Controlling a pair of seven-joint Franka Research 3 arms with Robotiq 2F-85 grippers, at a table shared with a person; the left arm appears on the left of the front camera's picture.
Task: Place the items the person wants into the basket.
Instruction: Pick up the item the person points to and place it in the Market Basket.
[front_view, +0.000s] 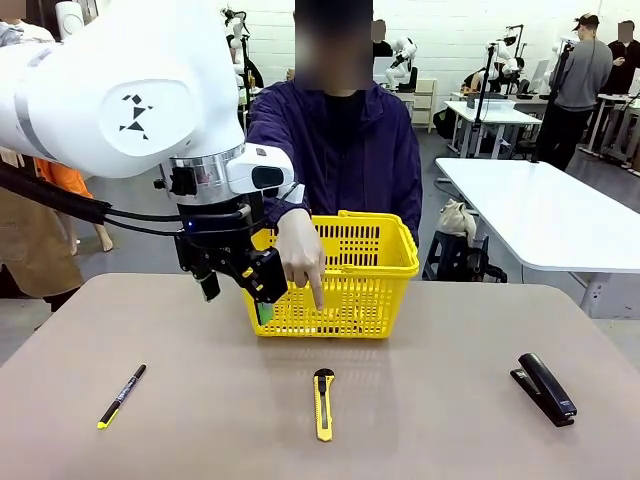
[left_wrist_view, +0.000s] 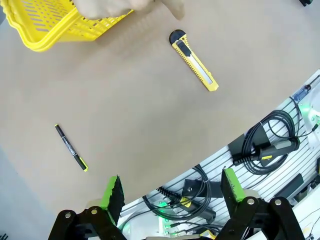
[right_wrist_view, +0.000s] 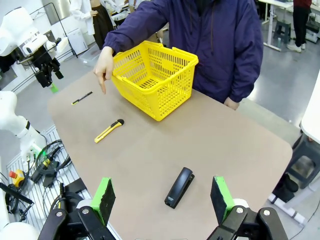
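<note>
The knife (front_view: 323, 404) lies flat on the table (front_view: 440, 440) in front of the basket (front_view: 375, 290), under the person's pointing hand (front_view: 300, 262), well apart from the left gripper (front_view: 238, 290), which hangs wide open and empty beside the basket; the right gripper (right_wrist_view: 162, 192) gapes empty too

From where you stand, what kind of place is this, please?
Probably a robotics lab or workshop: a white robot arm reaches over the table, white workbenches stand behind the person, and cables hang on a slotted panel.

Claw (left_wrist_view: 171, 180) spread wide, utility knife (left_wrist_view: 194, 61), pen (left_wrist_view: 71, 148), basket (left_wrist_view: 45, 30) corner
</note>
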